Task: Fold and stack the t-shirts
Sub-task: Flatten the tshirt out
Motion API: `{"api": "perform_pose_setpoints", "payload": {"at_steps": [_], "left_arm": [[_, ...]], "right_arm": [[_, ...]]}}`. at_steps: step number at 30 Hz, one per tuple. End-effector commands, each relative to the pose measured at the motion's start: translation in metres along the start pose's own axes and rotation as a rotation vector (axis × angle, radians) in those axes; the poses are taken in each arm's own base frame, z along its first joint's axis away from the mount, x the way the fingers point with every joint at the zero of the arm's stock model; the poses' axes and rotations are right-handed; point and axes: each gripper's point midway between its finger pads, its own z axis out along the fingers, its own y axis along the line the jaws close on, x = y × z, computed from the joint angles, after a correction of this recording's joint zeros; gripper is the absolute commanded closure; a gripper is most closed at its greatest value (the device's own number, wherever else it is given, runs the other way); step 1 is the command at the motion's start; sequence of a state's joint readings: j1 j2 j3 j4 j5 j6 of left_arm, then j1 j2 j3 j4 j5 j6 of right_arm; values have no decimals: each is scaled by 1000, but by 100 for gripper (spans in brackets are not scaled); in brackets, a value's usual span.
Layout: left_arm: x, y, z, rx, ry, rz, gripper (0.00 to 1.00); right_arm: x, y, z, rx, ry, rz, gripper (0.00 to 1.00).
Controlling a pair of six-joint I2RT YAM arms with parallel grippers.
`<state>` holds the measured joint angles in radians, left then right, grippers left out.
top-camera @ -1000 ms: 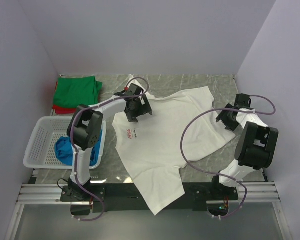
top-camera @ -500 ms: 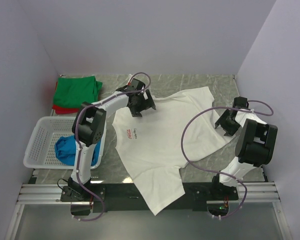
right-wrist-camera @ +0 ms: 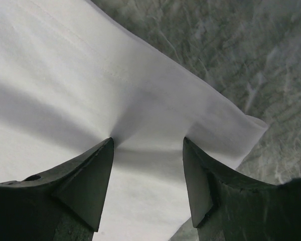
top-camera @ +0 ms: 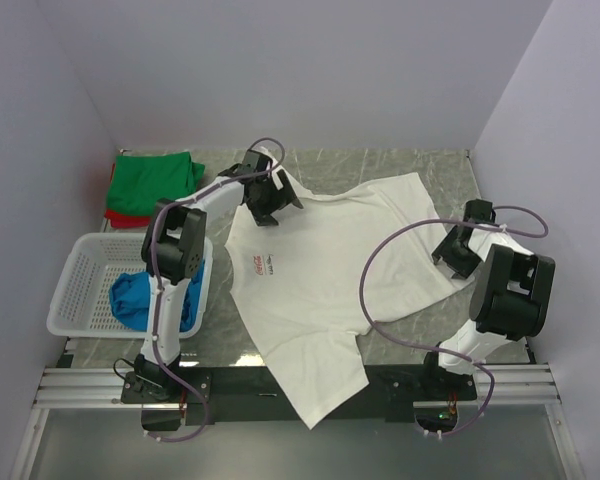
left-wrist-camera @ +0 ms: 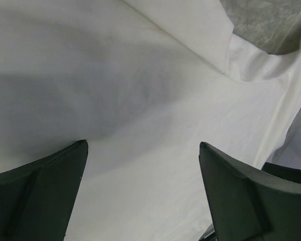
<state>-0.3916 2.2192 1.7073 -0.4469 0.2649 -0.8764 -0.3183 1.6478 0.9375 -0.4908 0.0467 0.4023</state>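
Observation:
A large white t-shirt (top-camera: 330,270) with a small red print (top-camera: 258,262) lies spread on the table. My left gripper (top-camera: 264,204) is open over the shirt's far left shoulder; the left wrist view shows white cloth (left-wrist-camera: 140,90) between its fingers (left-wrist-camera: 143,150). My right gripper (top-camera: 457,250) is closing at the shirt's near right corner, its fingertips (right-wrist-camera: 103,150) pressed onto the cloth (right-wrist-camera: 90,85) near the hem (right-wrist-camera: 148,143). A folded green shirt (top-camera: 156,182) lies on a red one (top-camera: 116,216) at the far left. A blue shirt (top-camera: 138,298) sits crumpled in the basket.
A white lattice basket (top-camera: 80,280) stands at the left, beside the left arm. The marbled grey tabletop (top-camera: 420,165) shows around the shirt and in the right wrist view (right-wrist-camera: 231,55). Walls close in the left, back and right. A black rail (top-camera: 240,380) runs along the near edge.
My left gripper has moved back over the shirt toward its far left shoulder. My right gripper has slid a little nearer along the hem. The left stays open; the right is closing.

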Motion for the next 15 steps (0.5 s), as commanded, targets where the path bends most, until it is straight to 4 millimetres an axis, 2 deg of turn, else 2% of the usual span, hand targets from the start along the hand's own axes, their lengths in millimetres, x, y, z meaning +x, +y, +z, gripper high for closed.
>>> {"api": "perform_pose_setpoints", "payload": {"at_steps": [1, 2, 3, 5, 6, 8, 9, 14, 15], "left_arm": [[-16, -1, 16, 32, -16, 41, 1], [-16, 4, 22, 23, -6, 40, 1], [-21, -2, 22, 35, -16, 52, 1], [-24, 0, 29, 29, -9, 56, 1], [-31, -5, 29, 40, -22, 69, 1], [-35, 4, 36, 20, -8, 56, 1], [-42, 0, 35, 30, -19, 60, 1], [-66, 7, 45, 43, -36, 31, 1], [-75, -1, 43, 64, -55, 40, 1]], "right_arm": [[34, -21, 2, 94, 78, -39, 36], [39, -21, 3, 99, 89, -48, 36], [42, -21, 2, 101, 97, -50, 36], [50, -18, 3, 92, 115, -55, 37], [54, -19, 4, 92, 134, -45, 37], [60, -18, 4, 88, 157, -44, 38], [64, -17, 2, 78, 170, -41, 39], [74, -12, -5, 52, 181, -47, 39], [77, -13, -6, 52, 193, -47, 39]]}}
